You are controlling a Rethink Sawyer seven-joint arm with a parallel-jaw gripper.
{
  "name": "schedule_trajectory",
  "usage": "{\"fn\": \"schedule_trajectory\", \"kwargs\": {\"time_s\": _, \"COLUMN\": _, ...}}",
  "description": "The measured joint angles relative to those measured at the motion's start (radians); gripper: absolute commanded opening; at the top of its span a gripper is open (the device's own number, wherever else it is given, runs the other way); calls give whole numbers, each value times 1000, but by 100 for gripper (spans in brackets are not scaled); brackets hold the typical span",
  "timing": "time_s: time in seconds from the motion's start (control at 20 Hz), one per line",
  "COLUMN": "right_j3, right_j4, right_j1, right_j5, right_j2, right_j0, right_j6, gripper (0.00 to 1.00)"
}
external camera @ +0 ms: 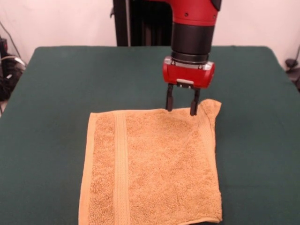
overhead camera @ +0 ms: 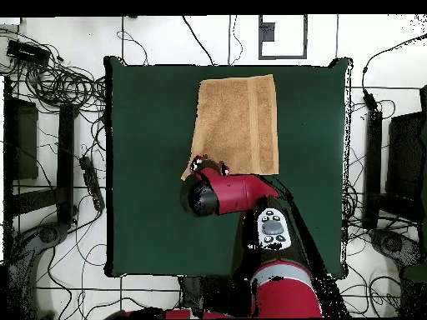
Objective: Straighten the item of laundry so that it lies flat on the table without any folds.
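The orange-tan towel [external camera: 154, 164] lies spread on the dark green table [external camera: 56, 93], with a woven band running down its left side. Its far right corner [external camera: 213, 105] sticks out and looks slightly lifted. Its near edge reaches the picture's bottom. My gripper [external camera: 181, 111] points down at a slight tilt with its two black fingers apart. The tips are at the towel's far edge, just left of that corner, with nothing held between them. In the overhead view the towel [overhead camera: 236, 123] lies near the table's far edge. There the arm's wrist [overhead camera: 204, 196] covers the gripper beside the towel's stretched corner [overhead camera: 188, 172].
The table [overhead camera: 150, 167] has wide bare cloth to both sides of the towel and behind the gripper. Cables and stands [overhead camera: 58, 83] lie on the floor around the table. The robot's pedestal [external camera: 140, 23] stands at the far side.
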Motion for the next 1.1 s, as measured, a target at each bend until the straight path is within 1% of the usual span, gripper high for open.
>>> {"fn": "schedule_trajectory", "kwargs": {"time_s": 0.6, "right_j3": -6, "right_j4": -2, "right_j1": 1, "right_j5": 3, "right_j2": 0, "right_j0": 3, "right_j6": 0, "gripper": 100}}
{"fn": "schedule_trajectory", "kwargs": {"time_s": 0.85, "right_j3": -22, "right_j4": -2, "right_j1": -6, "right_j5": 49, "right_j2": -2, "right_j0": 23, "right_j6": 0, "gripper": 100}}
{"fn": "schedule_trajectory", "kwargs": {"time_s": 1.1, "right_j3": -43, "right_j4": -2, "right_j1": -5, "right_j5": 86, "right_j2": -1, "right_j0": 18, "right_j6": 0, "gripper": 100}}
